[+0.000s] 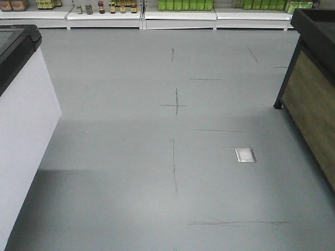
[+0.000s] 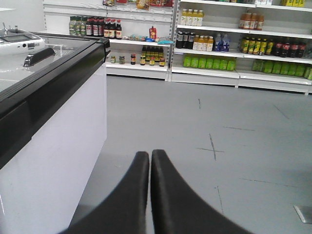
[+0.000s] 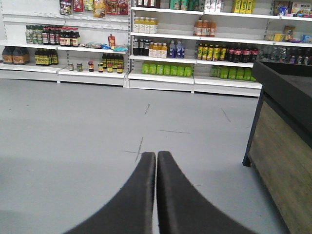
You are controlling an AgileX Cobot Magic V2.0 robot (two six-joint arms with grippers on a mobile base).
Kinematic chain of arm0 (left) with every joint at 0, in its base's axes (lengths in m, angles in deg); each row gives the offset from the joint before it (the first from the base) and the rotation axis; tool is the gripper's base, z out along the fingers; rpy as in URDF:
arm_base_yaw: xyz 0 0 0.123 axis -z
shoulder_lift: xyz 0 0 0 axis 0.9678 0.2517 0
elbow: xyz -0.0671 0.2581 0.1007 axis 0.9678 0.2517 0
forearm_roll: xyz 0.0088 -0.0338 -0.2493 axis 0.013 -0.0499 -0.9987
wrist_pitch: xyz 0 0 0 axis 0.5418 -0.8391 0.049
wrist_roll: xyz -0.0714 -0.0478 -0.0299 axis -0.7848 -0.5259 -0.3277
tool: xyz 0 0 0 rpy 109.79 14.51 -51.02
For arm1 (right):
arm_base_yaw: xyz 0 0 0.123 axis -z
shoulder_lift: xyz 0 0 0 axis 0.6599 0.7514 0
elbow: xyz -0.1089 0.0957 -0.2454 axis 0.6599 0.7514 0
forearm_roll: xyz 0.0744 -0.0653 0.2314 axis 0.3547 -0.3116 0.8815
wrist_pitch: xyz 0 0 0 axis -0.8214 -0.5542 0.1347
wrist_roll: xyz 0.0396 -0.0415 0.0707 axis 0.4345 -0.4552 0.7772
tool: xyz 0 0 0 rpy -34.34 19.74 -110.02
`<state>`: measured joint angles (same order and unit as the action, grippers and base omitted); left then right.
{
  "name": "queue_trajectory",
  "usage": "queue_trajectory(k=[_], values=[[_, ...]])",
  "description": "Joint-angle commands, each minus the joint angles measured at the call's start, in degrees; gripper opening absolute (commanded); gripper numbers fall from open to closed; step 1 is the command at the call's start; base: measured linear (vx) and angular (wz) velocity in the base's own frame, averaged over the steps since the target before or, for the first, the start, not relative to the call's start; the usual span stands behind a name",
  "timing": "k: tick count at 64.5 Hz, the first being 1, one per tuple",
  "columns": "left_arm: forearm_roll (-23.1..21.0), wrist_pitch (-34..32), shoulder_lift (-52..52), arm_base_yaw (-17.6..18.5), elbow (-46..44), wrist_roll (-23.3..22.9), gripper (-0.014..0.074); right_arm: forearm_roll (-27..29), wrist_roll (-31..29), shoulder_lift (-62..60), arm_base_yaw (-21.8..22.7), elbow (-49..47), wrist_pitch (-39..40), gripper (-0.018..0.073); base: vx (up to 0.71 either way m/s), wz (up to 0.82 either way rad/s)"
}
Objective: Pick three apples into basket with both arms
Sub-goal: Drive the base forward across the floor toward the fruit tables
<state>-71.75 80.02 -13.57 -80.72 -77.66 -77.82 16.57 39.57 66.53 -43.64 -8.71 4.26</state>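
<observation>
Apples and basket nowhere in any view; impossible to tell which way from the jaws, or which arm nearer. Left gripper [image 2: 149,155] pressed together, just right of the white cabinet [image 2: 58,146]; right gripper [image 3: 156,156] likewise pressed together, farther right, facing forward.

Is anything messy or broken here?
Nothing looks spilled or broken. The floor only has thin dark scratch lines and a small silver plate set in it. The bottles on the shelves stand in neat rows.
</observation>
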Motion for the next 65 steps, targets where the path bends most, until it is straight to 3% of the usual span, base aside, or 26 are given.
queue_trajectory(k=[1,65], values=[[0.00,-4.33,-0.87,0.28,0.29,-0.21,-0.0006,0.00,-0.35,-0.77,0.03,0.74,4.45,-0.0004,0.00,0.00],[0.00,-4.33,-0.87,0.28,0.29,-0.21,-0.0006,0.00,-0.35,-0.77,0.03,0.74,4.45,-0.0004,0.00,0.00]])
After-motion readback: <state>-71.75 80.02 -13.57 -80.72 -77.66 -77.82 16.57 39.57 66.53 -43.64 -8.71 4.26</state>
